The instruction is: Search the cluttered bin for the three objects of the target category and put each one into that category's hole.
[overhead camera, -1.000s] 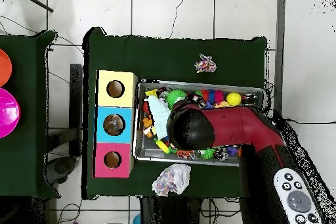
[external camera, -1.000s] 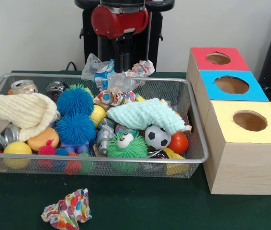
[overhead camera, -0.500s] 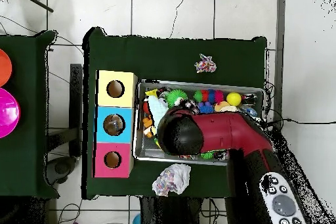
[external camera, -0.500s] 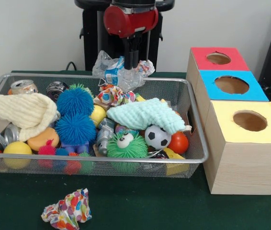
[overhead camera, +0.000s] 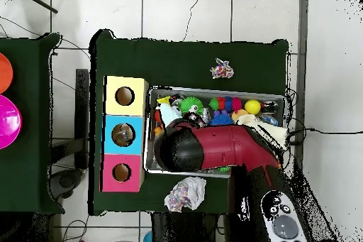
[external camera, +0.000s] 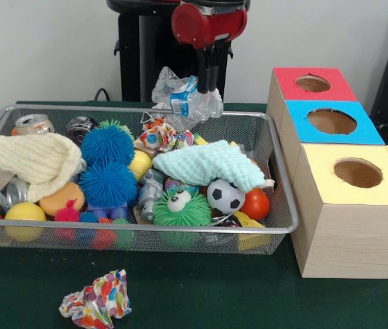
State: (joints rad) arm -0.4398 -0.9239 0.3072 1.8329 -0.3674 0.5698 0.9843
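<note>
My gripper (external camera: 208, 88) hangs above the back rim of the wire bin (external camera: 282, 203), shut on a crushed clear plastic bottle with a blue label (external camera: 186, 98). The bottle dangles clear of the pile, to the left of the fingers. Three wooden boxes stand right of the bin, topped by a red hole (external camera: 312, 83), a blue hole (external camera: 332, 121) and a yellow hole (external camera: 358, 173). In the overhead view the red arm (overhead camera: 213, 150) covers the gripper and the bottle, close to the blue box (overhead camera: 123, 134). Crushed cans (external camera: 33, 124) lie at the bin's left end.
The bin holds blue spiky balls (external camera: 107, 164), a cream cloth (external camera: 29, 159), a mint cloth (external camera: 208, 163), a soccer ball (external camera: 225, 196) and a green fuzzy toy (external camera: 182, 207). A crumpled patterned paper (external camera: 96, 300) lies in front of the bin; another paper wad (overhead camera: 185, 193) lies behind it.
The gripper has moved right in the front view, carrying the crushed bottle toward the boxes. In the overhead view the arm has swung left.
</note>
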